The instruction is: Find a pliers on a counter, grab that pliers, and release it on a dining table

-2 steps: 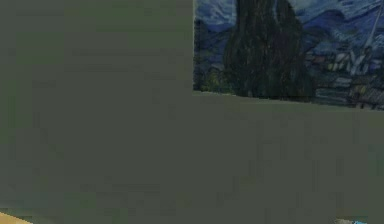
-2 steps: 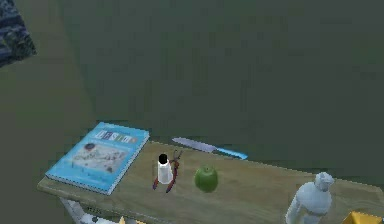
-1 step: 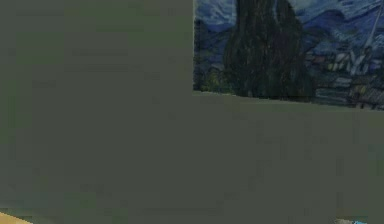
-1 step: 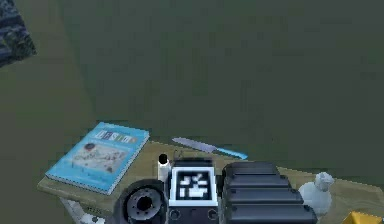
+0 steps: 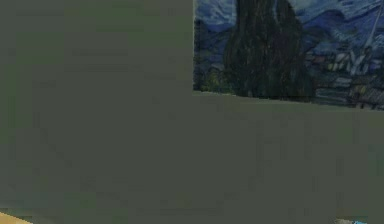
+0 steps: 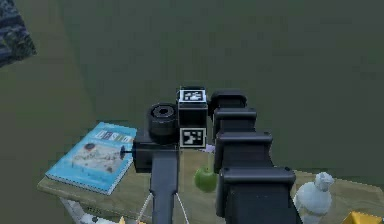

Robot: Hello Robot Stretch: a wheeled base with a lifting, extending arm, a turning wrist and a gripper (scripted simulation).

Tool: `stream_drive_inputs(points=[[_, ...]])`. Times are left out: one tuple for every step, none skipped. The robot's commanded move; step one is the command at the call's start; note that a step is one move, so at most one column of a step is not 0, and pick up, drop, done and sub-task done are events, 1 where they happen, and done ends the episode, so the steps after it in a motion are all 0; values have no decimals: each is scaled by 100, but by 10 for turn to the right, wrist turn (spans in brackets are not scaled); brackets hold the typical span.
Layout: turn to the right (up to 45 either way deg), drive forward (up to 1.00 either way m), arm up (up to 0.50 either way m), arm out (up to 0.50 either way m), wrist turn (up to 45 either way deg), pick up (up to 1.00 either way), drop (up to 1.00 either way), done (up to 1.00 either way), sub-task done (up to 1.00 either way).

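**At the bench's near edge: fingers over a blue book, hold unreadable**

On the arm side view, the arm (image 6: 245, 160) runs up as a dark, square-sectioned bar of stepped, boxy segments with a matte finish. At its far end are two small white squares (image 6: 192, 97) with black marks, one above the other. Left of them is a round, dark, drum-shaped body (image 6: 160, 122) over a blocky dark housing.

The fingers (image 6: 127, 152) show as a thin dark stub pointing toward the view's left. A flat blue book (image 6: 98, 155) lies on the bench (image 6: 345, 188) right behind them. It is rectangular, with a glossy cover and a pale picture on its face. Cannot tell whether the fingers have hold of anything or touch the book. Their spread cannot be read either.

The bench top is tan, smooth and flat. Just beside the arm's left flank is a small green ball (image 6: 205, 179), round and fruit-like. At the arm's right is a white bottle-like shape (image 6: 316, 196) with a rounded body and a narrow top. A yellow corner (image 6: 365, 217) sits at the bottom right edge.

Pliers: cannot tell which, if any, of the small shapes on the bench they are.

Forward view: a plain olive-grey wall (image 5: 100, 110), flat and unmarked. A painting (image 5: 290, 48) hangs at the upper right, with swirled blues and a dark tree form. A blue painting (image 6: 14, 35) also shows at the arm side view's upper left.
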Motion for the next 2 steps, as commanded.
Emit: stream_drive_inputs(points=[[0, 0, 0, 0, 450, 0, 0, 0, 0], [0, 0, 0, 0, 450, 0, 0, 0, 0]])
